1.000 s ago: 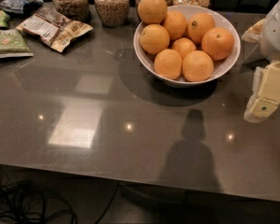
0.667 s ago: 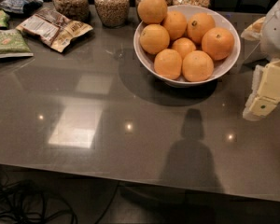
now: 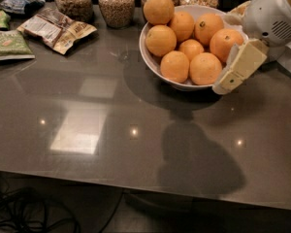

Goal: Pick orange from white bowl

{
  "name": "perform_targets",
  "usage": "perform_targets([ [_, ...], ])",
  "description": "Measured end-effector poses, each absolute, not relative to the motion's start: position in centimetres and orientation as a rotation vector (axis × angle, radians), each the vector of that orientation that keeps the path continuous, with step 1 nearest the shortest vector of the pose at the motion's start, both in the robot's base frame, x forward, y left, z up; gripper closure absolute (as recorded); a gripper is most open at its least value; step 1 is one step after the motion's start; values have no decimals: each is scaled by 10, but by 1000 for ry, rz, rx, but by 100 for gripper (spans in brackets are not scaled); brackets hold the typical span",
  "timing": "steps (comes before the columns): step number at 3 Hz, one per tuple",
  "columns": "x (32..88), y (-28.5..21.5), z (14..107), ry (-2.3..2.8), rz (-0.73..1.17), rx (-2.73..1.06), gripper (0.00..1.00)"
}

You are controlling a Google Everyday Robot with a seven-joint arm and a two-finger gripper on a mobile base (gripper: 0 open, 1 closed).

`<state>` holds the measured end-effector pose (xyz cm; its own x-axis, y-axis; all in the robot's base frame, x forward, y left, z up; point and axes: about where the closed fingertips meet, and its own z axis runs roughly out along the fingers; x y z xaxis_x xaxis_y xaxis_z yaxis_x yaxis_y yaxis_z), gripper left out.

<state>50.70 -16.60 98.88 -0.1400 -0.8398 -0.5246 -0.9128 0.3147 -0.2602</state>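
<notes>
The white bowl (image 3: pixel 150 64) stands at the back right of the dark table and holds several oranges. A large plain orange (image 3: pixel 158 8) sits highest at the bowl's back left. Another plain orange (image 3: pixel 205 68) lies at the front right. Two on the right show dark stem dots. My gripper (image 3: pixel 229 79) comes in from the right, its cream tip in the air above the bowl's front right rim, beside the front right orange. It holds nothing that I can see.
Several glass jars of grain (image 3: pixel 116 5) stand behind the bowl along the back edge. Snack packets (image 3: pixel 56 29) and a green packet (image 3: pixel 7 43) lie at the back left. The table's front edge (image 3: pixel 136 178) runs across below. Cables (image 3: pixel 19 212) lie on the floor.
My gripper has moved left and back from the table's right side to above the bowl's front right rim. The bowl and oranges have not moved.
</notes>
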Motion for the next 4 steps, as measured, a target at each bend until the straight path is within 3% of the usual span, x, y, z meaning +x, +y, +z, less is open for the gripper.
perform_targets([
  [1, 547, -133, 1006, 1901, 298, -1409, 0],
  [4, 589, -116, 1028, 1740, 313, -1191, 0],
])
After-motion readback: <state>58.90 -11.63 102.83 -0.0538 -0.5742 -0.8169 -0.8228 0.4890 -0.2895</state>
